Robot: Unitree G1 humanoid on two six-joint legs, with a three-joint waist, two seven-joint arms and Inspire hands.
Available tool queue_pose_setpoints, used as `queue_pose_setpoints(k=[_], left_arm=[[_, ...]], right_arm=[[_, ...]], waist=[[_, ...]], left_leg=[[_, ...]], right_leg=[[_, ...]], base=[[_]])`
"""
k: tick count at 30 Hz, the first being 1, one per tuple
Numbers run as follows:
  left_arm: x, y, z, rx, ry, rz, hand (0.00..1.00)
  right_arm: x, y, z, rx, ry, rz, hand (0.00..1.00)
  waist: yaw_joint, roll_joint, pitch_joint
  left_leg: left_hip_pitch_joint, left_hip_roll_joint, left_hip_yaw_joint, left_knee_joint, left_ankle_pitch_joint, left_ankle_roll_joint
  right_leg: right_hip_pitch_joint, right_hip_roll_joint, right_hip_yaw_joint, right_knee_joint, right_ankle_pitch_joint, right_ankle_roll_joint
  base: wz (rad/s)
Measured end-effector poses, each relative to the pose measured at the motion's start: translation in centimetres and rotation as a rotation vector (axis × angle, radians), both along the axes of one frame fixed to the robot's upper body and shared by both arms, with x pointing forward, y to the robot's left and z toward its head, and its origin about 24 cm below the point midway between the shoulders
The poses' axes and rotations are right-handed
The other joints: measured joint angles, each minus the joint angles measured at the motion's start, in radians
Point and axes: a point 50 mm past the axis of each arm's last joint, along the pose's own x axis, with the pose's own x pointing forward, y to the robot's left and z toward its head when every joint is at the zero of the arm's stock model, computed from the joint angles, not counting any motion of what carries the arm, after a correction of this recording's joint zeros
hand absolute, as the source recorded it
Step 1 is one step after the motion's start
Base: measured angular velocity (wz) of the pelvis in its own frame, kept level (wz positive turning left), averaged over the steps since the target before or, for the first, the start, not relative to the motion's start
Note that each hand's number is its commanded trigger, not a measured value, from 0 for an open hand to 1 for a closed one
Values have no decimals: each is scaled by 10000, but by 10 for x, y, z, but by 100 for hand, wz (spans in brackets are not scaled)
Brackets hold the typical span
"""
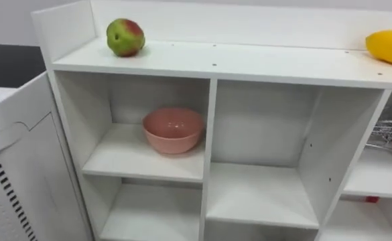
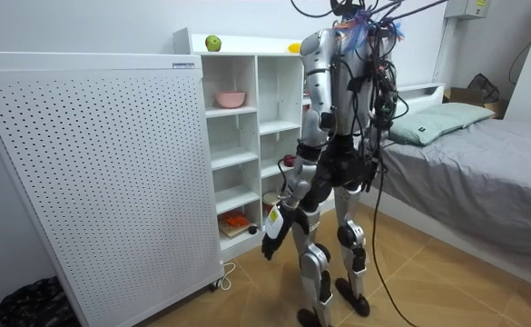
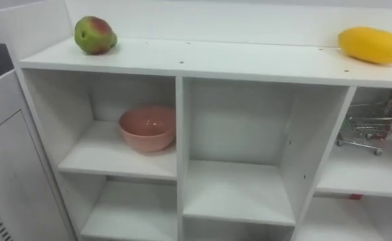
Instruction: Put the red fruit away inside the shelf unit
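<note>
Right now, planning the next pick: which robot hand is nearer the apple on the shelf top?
Left. The left robot hand hangs low by the thigh, well below the apple; the robot's right side stands farther off, toward the mango.

Apple (image 1: 124, 37) left, mango (image 1: 388, 47) right atop closet (image 1: 249, 63); bowl (image 1: 173, 130) below apple.

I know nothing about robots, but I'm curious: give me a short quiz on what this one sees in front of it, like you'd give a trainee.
1. True or false: the pink bowl has a fruit in it.
2. Where does the yellow fruit lie? A) on top of the white closet; B) in the bowl; C) on a lower shelf.
3. Fill in: seen from the robot's side, the green-and-red fruit sits toward the closet top's ___ end.
Key: 1 false; 2 A; 3 left.
</note>
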Motion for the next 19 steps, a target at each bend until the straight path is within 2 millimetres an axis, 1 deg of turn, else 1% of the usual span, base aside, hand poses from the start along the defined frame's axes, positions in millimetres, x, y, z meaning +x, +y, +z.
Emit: queue_pose_setpoints(k=[2, 4, 7, 8, 9, 10, 11, 12, 13, 15, 16, 19], left_arm=[[4, 0, 0, 23, -92, 14, 0], [8, 4, 1, 200, -122, 77, 0], [15, 9, 2, 316, -324, 378, 0], [17, 10, 2, 315, -407, 502, 0], [17, 9, 2, 305, -421, 549, 0], [16, 8, 1, 267, -358, 550, 0], [15, 7, 1, 243, -299, 560, 0], [12, 5, 0, 186, -179, 598, 0], [9, 3, -2, 107, -9, 644, 0], [5, 0, -4, -30, 339, 721, 0], [3, -1, -4, -90, 486, 738, 0], [-1, -2, -5, -231, 872, 829, 0]], right_arm=[[0, 4, -1, 68, -84, -306, 0], [-1, 6, -3, 156, -7, -441, 0], [-3, 7, -4, 226, 63, -612, 0], [-4, 7, -4, 258, 78, -776, 0], [-4, 7, -4, 259, 78, -810, 0], [-4, 7, -4, 258, 56, -904, 0], [-4, 7, -4, 255, 54, -935, 0], [-5, 6, -4, 251, 71, -1026, 0], [-4, 5, -4, 271, 51, -1050, 0], [-3, 4, -4, 257, 43, -1095, 0], [-4, 4, -4, 263, 78, -1126, 0], [-5, 4, -4, 274, 144, -1155, 0]], waist=[[-83, -2, -3], [-219, -1, -1], [-243, -22, 25], [-243, 7, 14], [-246, 10, 25], [-253, 33, 44], [-251, 32, 43], [-248, 80, 36], [-245, 108, 65], [-271, 143, 74], [-324, 152, 76], [-314, 158, 88]], left_leg=[[140, -15, -42, -22, 0, 0], [388, -37, -39, -160, 1, 1], [643, -48, 7, -300, 13, 24], [686, -47, 29, -293, 14, 24], [714, -46, 35, -294, 16, 29], [790, -37, 63, -299, 18, 32], [823, -33, 86, -299, 18, 32], [862, -21, 138, -294, 18, 32], [894, -5, 199, -294, 25, 44], [916, 2, 227, -284, 33, 58], [930, 2, 237, -279, 40, 70], [981, 13, 229, -334, 43, 79]], right_leg=[[221, 18, 0, -250, 95, 27], [511, 36, 12, -460, 157, 64], [678, 38, 33, -454, 163, 71], [713, 40, 59, -453, 165, 70], [730, 42, 71, -453, 170, 68], [804, 50, 92, -455, 178, 67], [824, 53, 108, -447, 179, 66], [835, 61, 157, -429, 187, 55], [830, 73, 222, -421, 221, 43], [836, 80, 263, -402, 251, 40], [832, 79, 283, -372, 255, 40], [813, 80, 353, -247, 254, 40]], base=[[0], [0], [-3], [-4], [-6], [-5], [-8], [-12], [-14], [-8], [-3], [-5]])
